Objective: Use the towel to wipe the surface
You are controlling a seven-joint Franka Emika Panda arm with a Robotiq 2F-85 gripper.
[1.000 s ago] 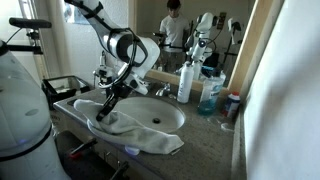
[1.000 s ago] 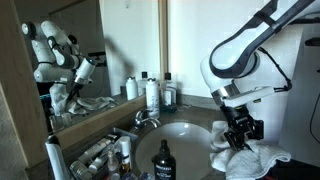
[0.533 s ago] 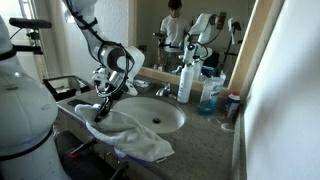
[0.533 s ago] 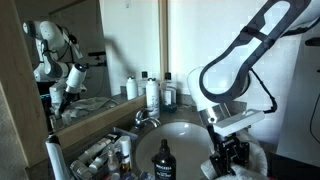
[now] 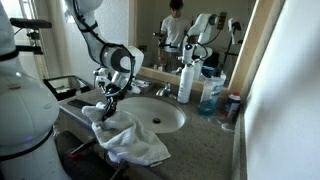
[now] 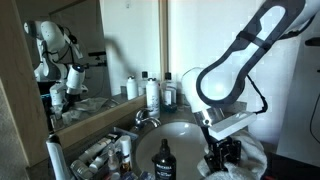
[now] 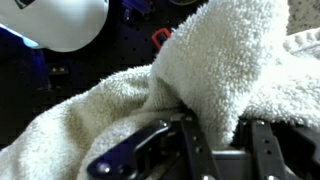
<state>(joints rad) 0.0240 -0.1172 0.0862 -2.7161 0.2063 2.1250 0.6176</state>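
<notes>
The white fluffy towel (image 5: 135,140) lies rumpled over the near edge of the grey-brown speckled stone countertop (image 5: 205,135), partly over the rim of the oval white basin (image 5: 160,115). It also shows in an exterior view (image 6: 245,160) and fills the wrist view (image 7: 230,60). My gripper (image 5: 105,108) is shut on a fold of the towel at the counter's front corner; in the wrist view the fingers (image 7: 225,135) pinch a bunched ridge of cloth. In an exterior view the gripper (image 6: 222,158) sits low over the towel.
A faucet (image 6: 147,118), a white pump bottle (image 5: 185,80), a blue bottle (image 5: 208,97) and small bottles stand behind the basin. A dark pump bottle (image 6: 162,163) stands near the front. A mirror (image 6: 80,50) backs the counter. A wall closes one side.
My gripper has dragged the towel along the front edge of the counter, toward the corner. The towel has bunched up and more of it hangs over the edge.
</notes>
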